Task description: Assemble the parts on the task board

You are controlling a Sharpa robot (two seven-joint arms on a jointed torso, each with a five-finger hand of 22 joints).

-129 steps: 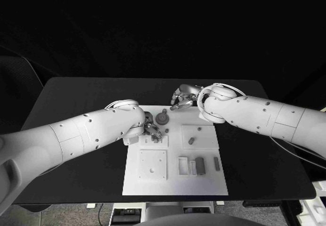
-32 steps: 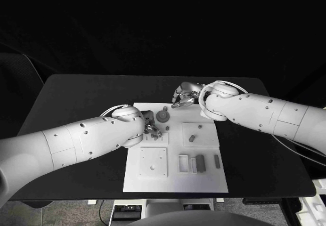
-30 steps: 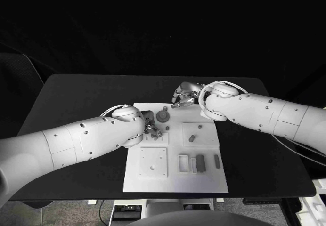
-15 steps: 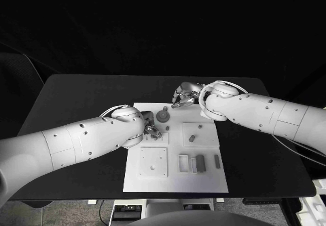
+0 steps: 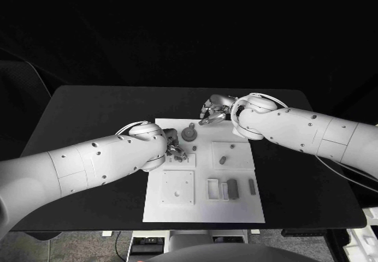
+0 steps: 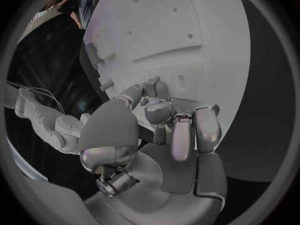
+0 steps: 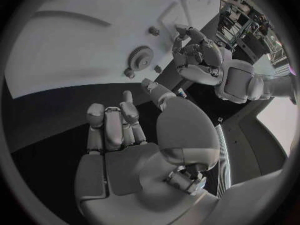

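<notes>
Task board point(image 5: 203, 210) at frame centre on the black counter point(image 5: 94, 114), a grey gear point(image 5: 189, 135) near its upper edge. Left robot hand point(image 5: 176, 150), fingers curled, grasp indiscernible, beside the gear; right robot hand point(image 5: 212, 113), fingers curled, empty, at the board's upper edge.

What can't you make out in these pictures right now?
- Head view: the left hand covers part of the task board, hiding what its fingers touch.
- Head view: the right hand is partly hidden by its arm.
- The gear is too small to read.
</notes>
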